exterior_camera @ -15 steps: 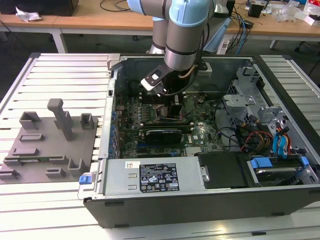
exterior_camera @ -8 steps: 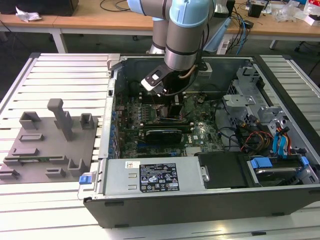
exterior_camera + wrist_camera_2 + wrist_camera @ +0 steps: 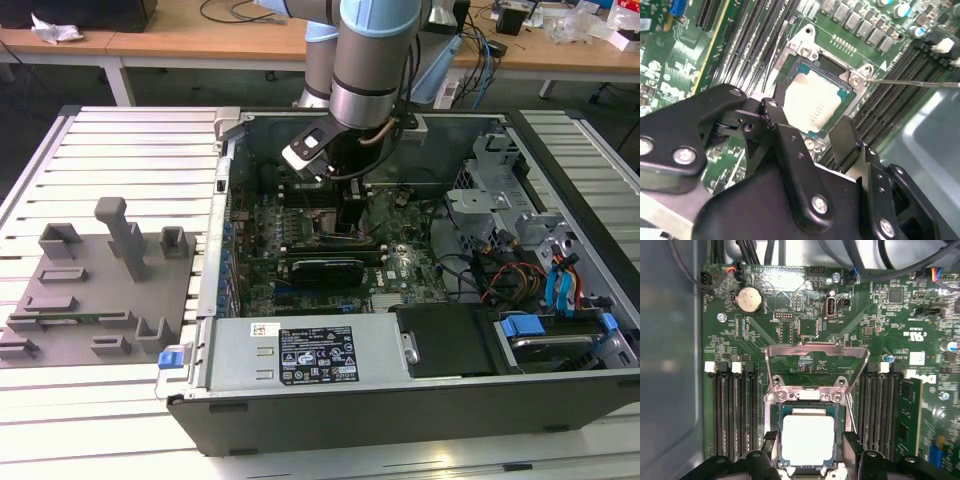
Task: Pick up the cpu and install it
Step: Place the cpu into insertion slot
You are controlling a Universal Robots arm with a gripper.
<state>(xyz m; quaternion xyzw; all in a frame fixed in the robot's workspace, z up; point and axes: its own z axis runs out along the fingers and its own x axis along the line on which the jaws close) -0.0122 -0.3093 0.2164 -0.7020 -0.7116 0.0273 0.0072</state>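
the arm (image 3: 365, 60) reaches straight down into the open computer case (image 3: 400, 420), jaws spread apart and holding nothing, one on either side of the cpu (image 3: 807, 440). the cpu lies flat in its socket frame (image 3: 810, 388), load plate (image 3: 815, 351) swung open, memory slots (image 3: 732, 415) close on both sides. the case lies on a slatted tabletop (image 3: 130, 140) beside a grey tray (image 3: 90, 290).

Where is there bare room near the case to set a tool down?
On the exterior view's left, the white slatted table is bare behind the grey plastic tray with upright blocks and in front of it, beside the black computer case. Crowded inside: the black gripper straddles the silver square cpu, with black memory slots flanking the black socket.
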